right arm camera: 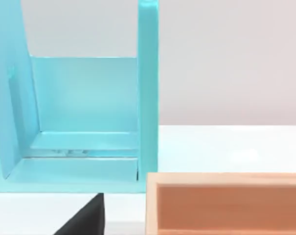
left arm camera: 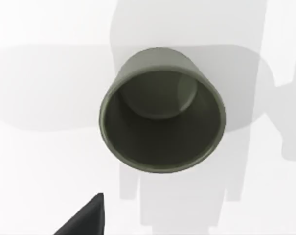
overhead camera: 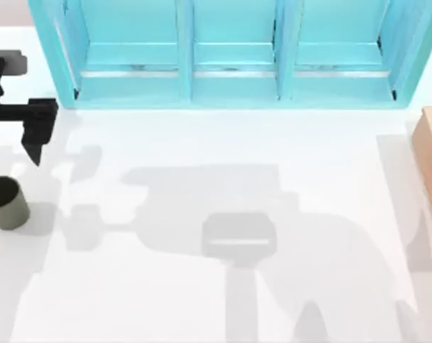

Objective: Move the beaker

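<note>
The beaker sits upright on the white surface at the far left edge, untouched. The left gripper hangs just above and beside it; can't tell whether its fingers are apart or together.

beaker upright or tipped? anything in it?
Upright and empty. The beaker stands on the table with its mouth up, and the left wrist view looks straight down to its bare bottom.
</note>
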Robot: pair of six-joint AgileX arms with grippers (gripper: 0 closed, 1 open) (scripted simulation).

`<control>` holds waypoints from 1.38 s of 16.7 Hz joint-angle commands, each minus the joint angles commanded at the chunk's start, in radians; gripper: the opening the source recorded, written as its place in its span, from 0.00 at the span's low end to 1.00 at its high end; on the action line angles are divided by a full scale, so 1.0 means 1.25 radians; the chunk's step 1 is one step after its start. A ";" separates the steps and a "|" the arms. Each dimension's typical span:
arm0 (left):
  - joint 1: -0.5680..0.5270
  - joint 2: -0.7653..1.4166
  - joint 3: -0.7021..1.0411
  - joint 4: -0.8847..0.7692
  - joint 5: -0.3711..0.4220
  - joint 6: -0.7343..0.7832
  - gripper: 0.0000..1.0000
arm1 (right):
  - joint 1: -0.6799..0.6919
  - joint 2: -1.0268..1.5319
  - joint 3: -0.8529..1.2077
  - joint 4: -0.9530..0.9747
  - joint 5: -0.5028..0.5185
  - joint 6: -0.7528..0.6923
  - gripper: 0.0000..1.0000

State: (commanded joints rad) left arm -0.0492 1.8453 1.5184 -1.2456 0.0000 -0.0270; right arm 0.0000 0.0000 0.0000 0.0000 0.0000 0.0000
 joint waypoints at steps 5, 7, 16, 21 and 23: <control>-0.001 0.040 -0.118 0.167 0.000 0.002 1.00 | 0.000 0.000 0.000 0.000 0.000 0.000 1.00; -0.001 0.059 -0.170 0.240 0.001 0.002 1.00 | 0.000 0.000 0.000 0.000 0.000 0.000 1.00; 0.000 0.076 -0.210 0.288 0.001 0.002 0.77 | 0.000 0.000 0.000 0.000 0.000 0.000 1.00; 0.000 0.076 -0.210 0.288 0.001 0.002 0.40 | 0.000 0.000 0.000 0.000 0.000 0.000 1.00; 0.000 0.076 -0.210 0.288 0.001 0.002 0.25 | 0.000 0.000 0.000 0.000 0.000 0.000 1.00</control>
State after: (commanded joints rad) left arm -0.0498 1.9407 1.2554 -0.8859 0.0008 -0.0240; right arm 0.0000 0.0000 0.0000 0.0000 0.0000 0.0000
